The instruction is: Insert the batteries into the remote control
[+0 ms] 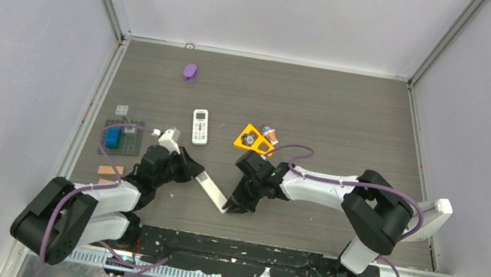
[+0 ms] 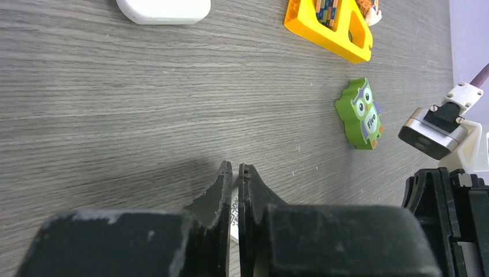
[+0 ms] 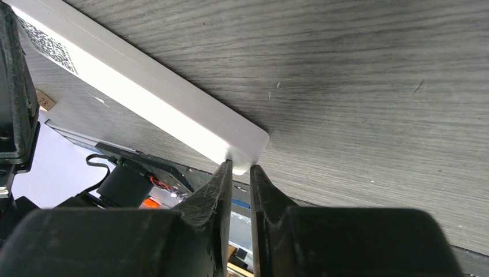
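Left gripper [image 2: 235, 168] clenched on one end of the long white bar [image 1: 211, 192], with a sliver of its label pinched between the jaws. Right gripper [image 3: 239, 167] grasps the opposite end corner, at 4 o'clock from the left one. The bar runs slantwise low over the grey worktop [image 1: 352, 119]; lifted or resting, cannot tell. A small white remote [image 1: 199, 127] is at 12 o'clock of the left gripper. A yellow triangle piece [image 1: 255, 140] is at 12 o'clock of the right gripper. A green owl block [image 2: 360, 114] lies nearby, untouched.
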Robot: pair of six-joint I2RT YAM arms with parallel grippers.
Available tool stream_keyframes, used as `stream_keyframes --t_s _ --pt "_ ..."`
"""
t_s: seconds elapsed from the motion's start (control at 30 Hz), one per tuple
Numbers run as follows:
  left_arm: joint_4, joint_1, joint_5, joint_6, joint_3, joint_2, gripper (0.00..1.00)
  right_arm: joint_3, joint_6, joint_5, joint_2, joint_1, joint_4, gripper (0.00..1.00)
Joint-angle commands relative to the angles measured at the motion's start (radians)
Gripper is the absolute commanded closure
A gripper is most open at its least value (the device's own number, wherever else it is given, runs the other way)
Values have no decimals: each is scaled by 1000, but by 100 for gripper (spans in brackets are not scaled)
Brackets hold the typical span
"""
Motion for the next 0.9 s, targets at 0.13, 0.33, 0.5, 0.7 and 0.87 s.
stream_keyframes --t_s 0.13,0.33,0.5,0.7,0.87 --pt "-388 -44 22 45 105 -136 85 49 -127 108 -33 -25 76 64" --pt "-668 -35 -138 157 348 -254 62 23 -298 172 -220 -39 23 47" --pt "-830 -25 -223 196 480 -306 51 67 -550 177 -261 -40 42 34" --pt "-993 -18 -316 146 526 -419 40 181 -1072 196 -130 10 -51 14" --pt "-1140 -19 -428 92 558 -506 20 230 -1223 307 -20 105 -102 13"
